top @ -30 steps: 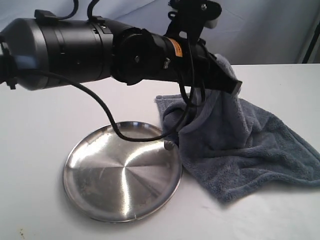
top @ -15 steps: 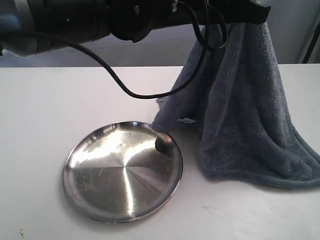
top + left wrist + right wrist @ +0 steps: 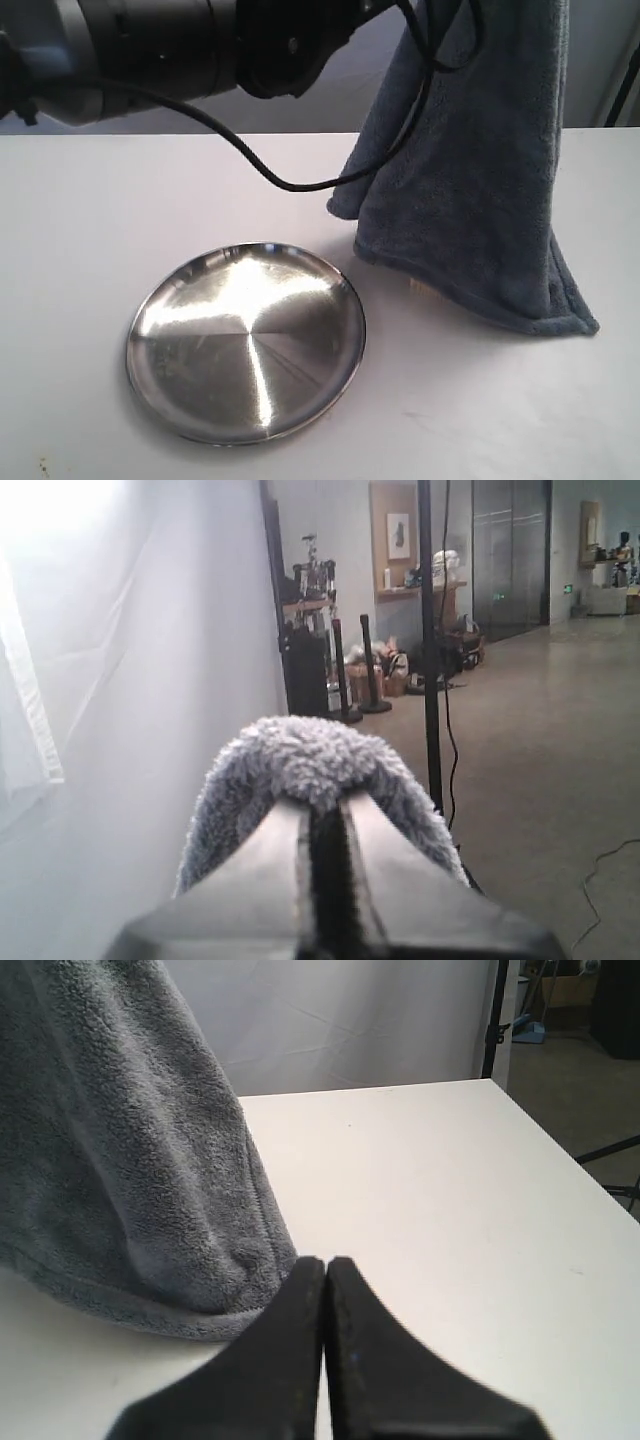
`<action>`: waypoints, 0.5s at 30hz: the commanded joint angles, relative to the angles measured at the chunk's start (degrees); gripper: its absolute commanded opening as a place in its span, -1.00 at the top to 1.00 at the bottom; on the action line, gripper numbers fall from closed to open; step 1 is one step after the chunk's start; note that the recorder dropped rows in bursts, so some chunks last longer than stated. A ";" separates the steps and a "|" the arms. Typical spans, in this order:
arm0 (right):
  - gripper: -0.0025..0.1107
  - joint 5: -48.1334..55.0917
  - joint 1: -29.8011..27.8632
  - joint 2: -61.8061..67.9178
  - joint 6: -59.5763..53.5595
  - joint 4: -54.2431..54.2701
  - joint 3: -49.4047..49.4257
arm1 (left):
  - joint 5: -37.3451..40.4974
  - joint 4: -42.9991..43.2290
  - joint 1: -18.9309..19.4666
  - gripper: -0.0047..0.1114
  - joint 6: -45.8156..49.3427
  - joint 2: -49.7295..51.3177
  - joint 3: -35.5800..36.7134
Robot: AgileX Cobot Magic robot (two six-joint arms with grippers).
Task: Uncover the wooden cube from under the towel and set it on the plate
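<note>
Wooden cube (image 3: 424, 290) and plate (image 3: 150, 300) are sitting forward on the white table (image 3: 90, 200). The plate is lying nearest: round, shallow-rimmed, mirror-bright metal, with nothing on it. Just past the plate's right rim, the cube is showing only as a pale tan sliver peeking from under the towel's hem, so most of it is hiding.

It is probably going to handle as a light, rigid block with dry, grainy faces that grip well. Squeezing two opposite side faces near the middle looks the safest hold. The plate's slick surface may be letting it slide, so a flat, gentle set-down is looking wise.

Behind the plate's right side, the towel (image 3: 470, 200) is hanging in a tall, limp drape of blue-grey plush, its lower edge brushing the table around the cube. The left gripper (image 3: 325, 805) is pinching a fold of it high above the plate. The right gripper (image 3: 325, 1265) is sitting low beside the hem, jaws pressed together on nothing. Farthest back, above the plate, the black left arm (image 3: 150, 50) is trailing a looping cable (image 3: 280, 182).
</note>
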 commanded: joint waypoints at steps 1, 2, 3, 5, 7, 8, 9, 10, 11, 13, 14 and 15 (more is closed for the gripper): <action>0.96 0.00 0.08 -0.22 -0.30 0.26 0.22 | -10.72 5.20 -3.14 0.92 -0.34 2.96 -0.45; 0.96 0.00 0.08 -0.22 -0.30 0.26 0.22 | -13.23 5.45 -4.19 0.92 -0.34 4.21 -0.45; 0.96 0.00 0.08 -0.22 -0.30 0.26 0.22 | -14.16 5.45 -4.83 0.92 -0.34 4.77 -0.59; 0.96 0.00 0.08 -0.22 -0.30 0.26 0.22 | -14.44 5.45 -6.38 0.92 -0.34 6.68 -2.41; 0.96 0.00 0.08 -0.22 -0.30 0.26 0.22 | -14.44 5.45 -8.32 0.92 -0.34 9.81 -5.86; 0.96 0.00 0.08 -0.22 -0.30 0.26 0.22 | -14.31 5.45 -9.51 0.92 -1.23 11.30 -8.24; 0.96 0.00 0.08 -0.22 -0.30 0.26 0.22 | -14.31 5.45 -10.58 0.92 -1.62 12.76 -10.05; 0.96 0.00 0.08 -0.22 -0.30 0.26 0.22 | -14.02 5.45 -11.83 0.92 -1.62 14.39 -12.46; 0.96 0.00 0.08 -0.22 -0.30 0.26 0.22 | -13.39 5.60 -12.73 0.92 -1.62 15.53 -14.44; 0.96 0.00 0.08 -0.22 -0.30 0.26 0.22 | -10.54 6.72 -14.65 0.92 -1.62 17.54 -17.31; 0.96 0.00 0.08 -0.22 -0.30 0.26 0.22 | -9.02 7.61 -15.32 0.92 -1.73 18.01 -18.19; 0.96 0.00 0.08 -0.22 -0.30 0.26 0.22 | -7.84 8.23 -15.89 0.92 -1.89 18.46 -18.73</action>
